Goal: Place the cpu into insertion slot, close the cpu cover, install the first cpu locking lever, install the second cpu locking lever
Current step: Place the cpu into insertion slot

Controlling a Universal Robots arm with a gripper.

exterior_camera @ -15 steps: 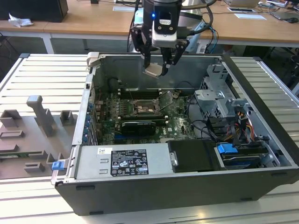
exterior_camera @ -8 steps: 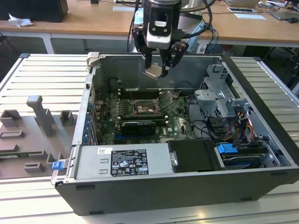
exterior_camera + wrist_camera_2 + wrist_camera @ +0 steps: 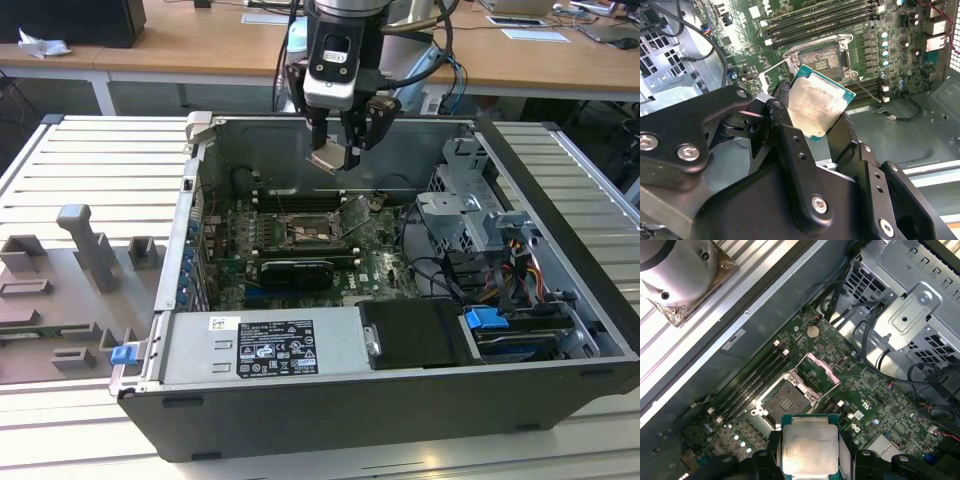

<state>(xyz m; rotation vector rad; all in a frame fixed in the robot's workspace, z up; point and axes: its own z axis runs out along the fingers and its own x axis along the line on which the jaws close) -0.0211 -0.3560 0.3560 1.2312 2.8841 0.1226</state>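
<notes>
Jaws pinch the tilted cpu [image 3: 816,104], metal top upward, above the insertion slot [image 3: 827,57].

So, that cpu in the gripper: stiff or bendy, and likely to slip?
Probably stiff: the cpu looks flat with no sag, pinched at its edges by the gripper. Its smooth metal top suggests it could slip or tilt if knocked. Being thin, it is likely light for its size.

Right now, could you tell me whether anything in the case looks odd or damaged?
Nothing looks damaged. The cpu, held in the pincer above the open slot, has a smeared, mottled top and hangs tilted in the exterior view. The cover stands raised.
</notes>
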